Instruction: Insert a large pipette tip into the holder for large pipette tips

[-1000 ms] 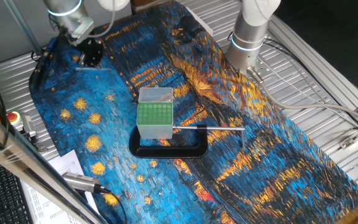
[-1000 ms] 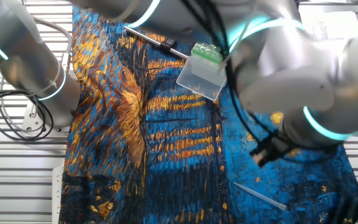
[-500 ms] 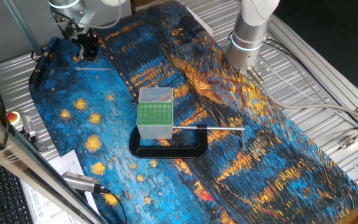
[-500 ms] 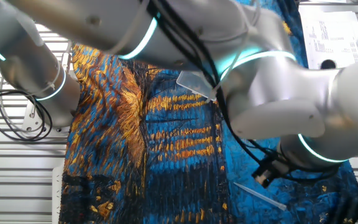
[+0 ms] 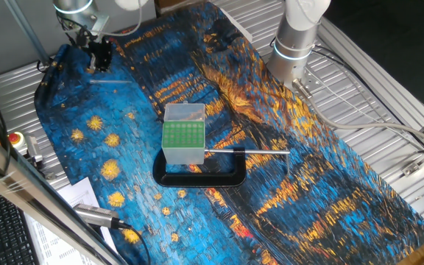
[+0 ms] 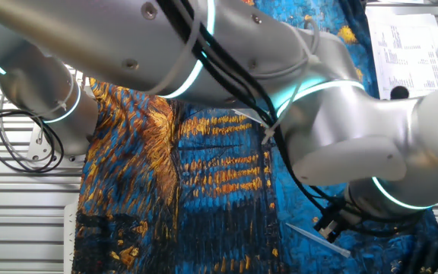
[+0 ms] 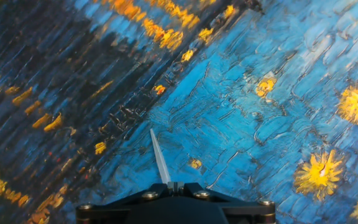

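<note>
Early yet: thin clear tapering pipette tip (image 5: 110,81) flat on blue painted cloth (image 5: 330,184), upper left, just below black claw (image 5: 98,62); claw closed. Green-topped translucent holder box (image 5: 183,135) mid-frame, well apart. Grasp, carry, insertion all outstanding.

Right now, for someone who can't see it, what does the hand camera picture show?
A thin, clear plastic pipette tip lies on a cloth painted in swirling blue with yellow stars, pointing away from the camera. The gripper's black body fills the bottom edge; its fingers are closed.
</note>
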